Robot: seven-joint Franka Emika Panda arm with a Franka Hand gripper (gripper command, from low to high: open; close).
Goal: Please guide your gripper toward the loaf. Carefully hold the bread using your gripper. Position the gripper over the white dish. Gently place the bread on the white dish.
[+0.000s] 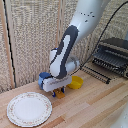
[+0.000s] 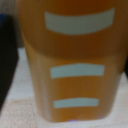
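I'm hanging low over the wooden surface [image 1: 90, 102], my gripper [image 1: 59, 91] right down at the bread [image 1: 60, 93], which is lying on the wood beyond the plate [image 1: 29, 108], off toward the exterior view's right of it. The bread [image 2: 75, 65] is filling almost my whole wrist view, orange-brown with pale bars across it. My jaws are sitting either side of it, but they're not pinching it yet. A yellow bowl [image 1: 76, 82] is sitting just beside the bread, a blue cup [image 1: 44, 77] close behind my gripper.
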